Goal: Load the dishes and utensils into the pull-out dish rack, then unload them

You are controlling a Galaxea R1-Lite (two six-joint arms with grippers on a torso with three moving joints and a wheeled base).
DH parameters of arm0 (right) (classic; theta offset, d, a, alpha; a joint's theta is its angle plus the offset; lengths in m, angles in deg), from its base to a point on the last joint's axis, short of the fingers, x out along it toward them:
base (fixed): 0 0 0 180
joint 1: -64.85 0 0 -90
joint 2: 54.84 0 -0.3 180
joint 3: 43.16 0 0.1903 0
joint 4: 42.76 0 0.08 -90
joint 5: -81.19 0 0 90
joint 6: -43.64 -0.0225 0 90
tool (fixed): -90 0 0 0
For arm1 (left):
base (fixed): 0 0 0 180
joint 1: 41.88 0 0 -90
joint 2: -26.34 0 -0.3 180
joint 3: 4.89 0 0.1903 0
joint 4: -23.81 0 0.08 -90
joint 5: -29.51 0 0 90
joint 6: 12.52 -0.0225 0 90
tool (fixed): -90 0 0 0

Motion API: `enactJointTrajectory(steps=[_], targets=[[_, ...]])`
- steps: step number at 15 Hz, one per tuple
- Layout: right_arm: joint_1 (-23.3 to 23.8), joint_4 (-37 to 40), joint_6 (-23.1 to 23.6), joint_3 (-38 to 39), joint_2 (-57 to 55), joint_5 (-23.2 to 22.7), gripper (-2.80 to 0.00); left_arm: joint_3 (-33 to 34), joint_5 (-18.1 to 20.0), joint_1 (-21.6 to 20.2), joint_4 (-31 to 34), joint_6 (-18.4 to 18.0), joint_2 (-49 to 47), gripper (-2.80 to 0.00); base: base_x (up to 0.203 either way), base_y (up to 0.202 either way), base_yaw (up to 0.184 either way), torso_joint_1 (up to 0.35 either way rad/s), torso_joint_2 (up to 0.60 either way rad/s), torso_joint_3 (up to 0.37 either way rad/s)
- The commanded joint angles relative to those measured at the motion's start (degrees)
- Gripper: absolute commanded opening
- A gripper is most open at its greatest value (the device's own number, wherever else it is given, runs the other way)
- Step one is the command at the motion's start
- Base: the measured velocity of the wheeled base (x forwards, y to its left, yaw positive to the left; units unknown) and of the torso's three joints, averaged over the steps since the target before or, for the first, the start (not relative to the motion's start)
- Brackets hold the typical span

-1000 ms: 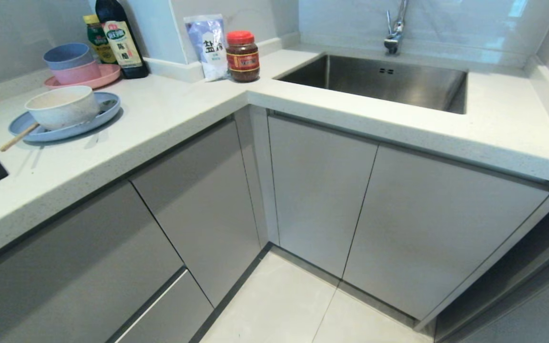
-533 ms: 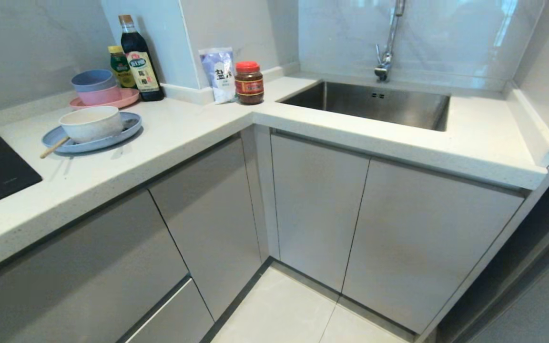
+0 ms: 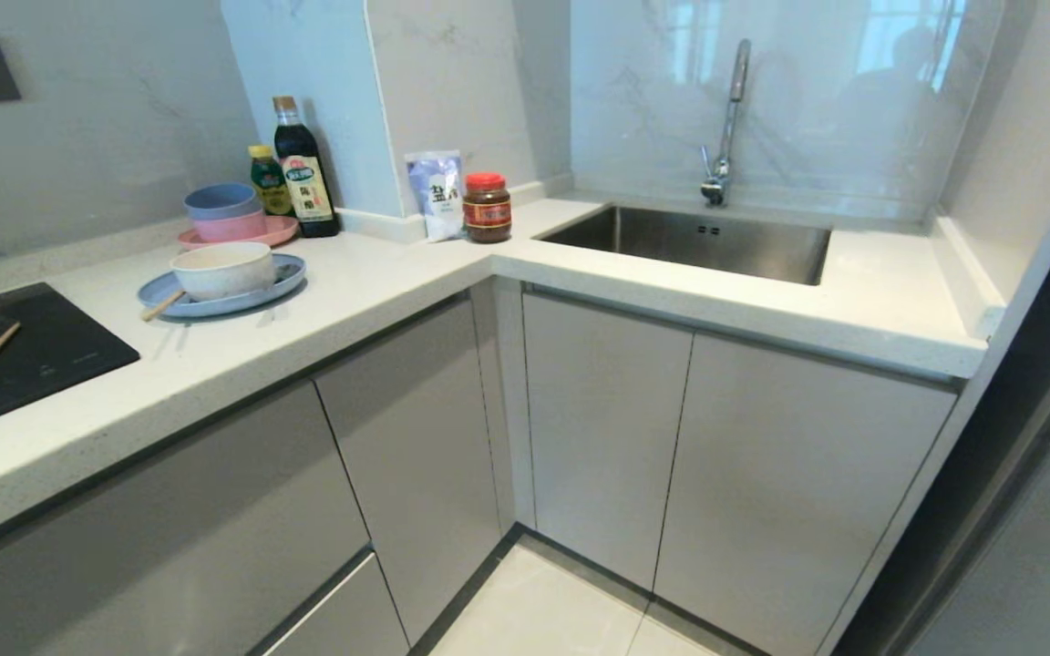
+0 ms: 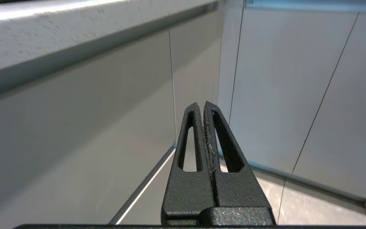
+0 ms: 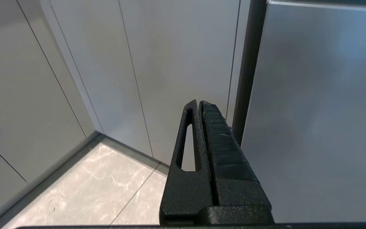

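White bowl (image 3: 222,270) sits in blue plate (image 3: 220,288) near counter's (image 3: 379,273) left rear edge: rigid, slick, breakable, best gripped by rim; left gripper (image 4: 202,106) and right gripper (image 5: 199,104) clenched, empty

The white salt bag (image 3: 435,194) bears a large dark "盐"; other labels are unreadable.

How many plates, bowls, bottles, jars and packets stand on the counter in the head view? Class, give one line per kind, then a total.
Plates: 2 (blue plate, pink plate)
Bowls: 3 (white bowl, blue bowl, pink bowl)
Bottles: 2 (tall dark bottle, small green bottle)
Jars: 1 (red-lidded jar)
Packets: 1 (white packet)
Total: 9
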Motion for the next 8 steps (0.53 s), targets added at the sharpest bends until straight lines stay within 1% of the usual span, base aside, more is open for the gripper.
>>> enactJointTrajectory(steps=[1,6,8], targets=[[0.0,0.0,0.0,0.1,0.2,0.0,-2.8,1.5,0.0,0.0,0.0,0.0,-0.1,-2.8,0.0,0.0,0.0,-0.002,0.0,0.207],[0.0,0.0,0.0,0.1,0.2,0.0,-2.8,1.5,0.0,0.0,0.1,0.1,-0.1,-2.8,0.0,0.0,0.0,0.006,0.0,0.194],[0.0,0.0,-0.1,0.1,0.2,0.0,-2.8,1.5,-0.1,0.0,0.1,0.2,-0.1,-2.8,0.0,0.0,0.0,0.004,0.0,0.076]])
